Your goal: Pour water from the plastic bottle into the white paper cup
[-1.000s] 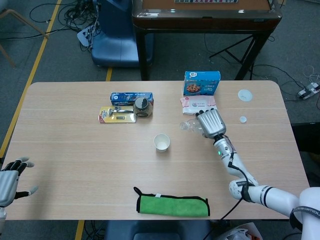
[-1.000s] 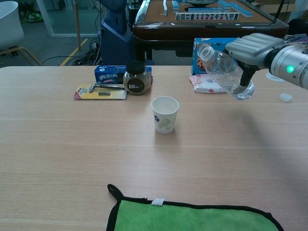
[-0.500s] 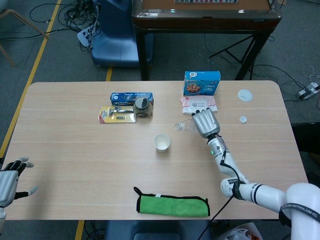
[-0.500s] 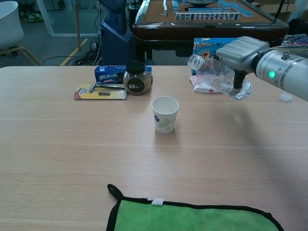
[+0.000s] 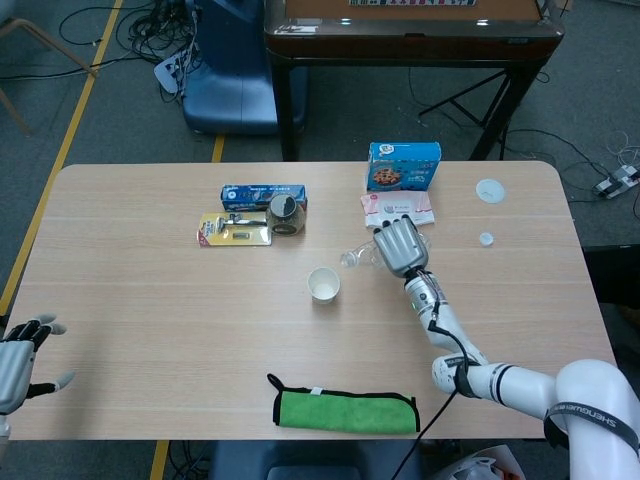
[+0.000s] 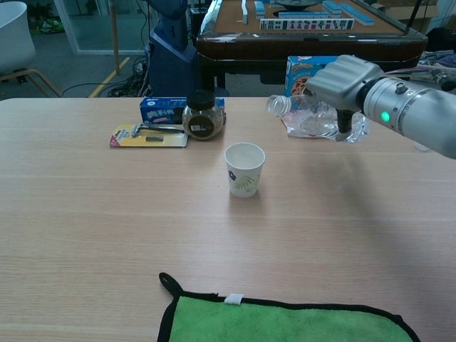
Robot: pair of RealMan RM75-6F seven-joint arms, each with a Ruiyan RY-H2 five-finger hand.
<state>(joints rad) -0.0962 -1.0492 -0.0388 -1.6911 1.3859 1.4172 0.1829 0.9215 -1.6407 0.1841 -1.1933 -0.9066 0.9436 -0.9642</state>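
Observation:
A white paper cup [image 5: 323,285] [image 6: 244,169] with a leaf print stands upright near the middle of the table. My right hand [image 5: 399,245] [image 6: 340,80] grips a clear plastic bottle [image 6: 313,119] [image 5: 360,256] in the air, up and to the right of the cup. The bottle lies nearly level, its uncapped mouth [image 6: 275,106] pointing left toward the cup but short of its rim. My left hand [image 5: 22,362] hovers off the table's near left corner, fingers apart, holding nothing.
A dark-lidded jar [image 6: 202,115], a blue box [image 6: 159,107] and a razor pack [image 6: 148,135] lie behind the cup on the left. A biscuit box [image 5: 403,166] and tissue pack [image 5: 396,205] sit behind the bottle. A green cloth [image 6: 285,319] lies at the front edge; a bottle cap [image 5: 485,238] at right.
My right hand has carried the bottle leftward toward the cup and tipped it from slanted to nearly level. The left hand and the cup have not moved.

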